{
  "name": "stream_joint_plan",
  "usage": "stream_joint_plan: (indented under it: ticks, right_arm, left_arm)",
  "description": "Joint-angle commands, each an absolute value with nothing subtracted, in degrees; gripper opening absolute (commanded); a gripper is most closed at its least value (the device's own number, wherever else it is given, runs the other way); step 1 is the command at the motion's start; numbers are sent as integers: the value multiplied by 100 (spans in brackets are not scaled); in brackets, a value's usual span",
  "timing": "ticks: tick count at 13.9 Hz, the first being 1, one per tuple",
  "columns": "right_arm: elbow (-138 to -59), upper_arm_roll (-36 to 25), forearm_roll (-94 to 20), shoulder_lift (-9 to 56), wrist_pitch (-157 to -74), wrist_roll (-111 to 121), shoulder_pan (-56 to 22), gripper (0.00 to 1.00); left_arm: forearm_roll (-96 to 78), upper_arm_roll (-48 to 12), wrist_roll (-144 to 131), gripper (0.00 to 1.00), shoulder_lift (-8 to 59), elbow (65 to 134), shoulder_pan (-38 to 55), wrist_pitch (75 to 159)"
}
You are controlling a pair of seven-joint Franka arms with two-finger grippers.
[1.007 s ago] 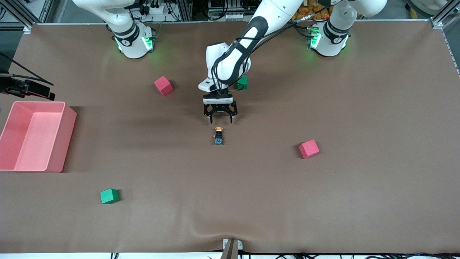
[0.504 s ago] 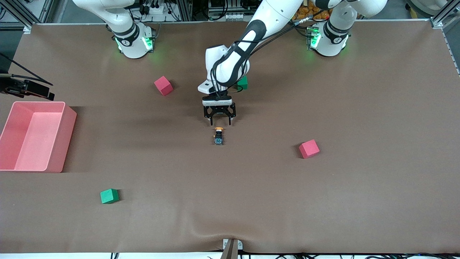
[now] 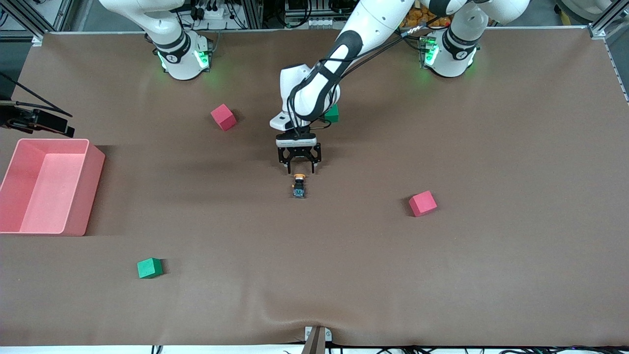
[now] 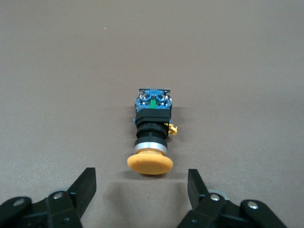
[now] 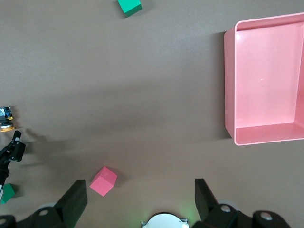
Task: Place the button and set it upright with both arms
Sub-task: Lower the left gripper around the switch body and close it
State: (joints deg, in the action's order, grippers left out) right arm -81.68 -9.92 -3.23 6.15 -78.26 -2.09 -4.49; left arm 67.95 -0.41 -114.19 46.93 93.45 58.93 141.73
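A brown mat is covering the worktop [image 3: 491, 275], with aluminium framing and cables crowding the edge where the two arm bases are standing.

The left claw [image 3: 299, 170] is hanging low over the middle of the worktop, its fingers [image 4: 84, 187] standing apart with nothing between them. Only the finger ends are showing in the left wrist view, the rest being cut off by the frame edge. The push-button [image 3: 299, 186] is lying on its side on the mat just in front of those fingertips, not touched by them. Its orange-yellow cap is pointing toward the claw and its bluish base toward the front camera. A small yellow tab is sticking out of its black body, though what it is cannot be made out.

A green cube [image 3: 332, 112] is sitting partly hidden under the left arm's wrist, only a corner showing. A red cube [image 3: 223, 117] is lying toward the right arm's end, farther from the front camera than the button. Another red cube [image 3: 422, 203] is resting toward the left arm's end, and a second green cube [image 3: 149, 268] is lying nearest the front camera.

The right claw [image 5: 137, 202] is waiting high above the worktop, jaws spread wide and empty; in the front view it is at the far left edge. Beneath it, a pink bin [image 3: 93, 169] is standing at the right arm's end of the worktop.
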Motion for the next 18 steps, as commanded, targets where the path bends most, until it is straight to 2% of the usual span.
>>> stream_joint_plan:
  ticks: [1, 4, 10, 11, 13, 18]
  right_arm:
    - [-8174, -967, -325, 571, -7761, -220, -413, 100]
    - [-8174, -967, -325, 563, -7743, -220, -404, 100]
    - [-8174, -967, -316, 554, -7708, -220, -404, 100]
    - [-8174, -967, -316, 554, -7708, -220, -404, 100]
    - [-8174, -967, -316, 554, -7699, -220, -404, 100]
    - [-8174, -967, -316, 554, -7699, -220, -404, 100]
  left_arm:
    - [7075, -26, -11865, 82, 4922, 9018, 5862, 14432]
    - [7075, -9, -11865, 79, 4983, 8947, 5862, 14432]
    - [7075, 53, -11856, 78, 5062, 8790, 5854, 14432]
    - [7075, 61, -11856, 73, 5106, 8763, 5854, 14432]
    - [7075, 62, -11856, 71, 5133, 8728, 5854, 14432]
    - [7075, 53, -11839, 52, 5124, 8728, 5862, 14432]
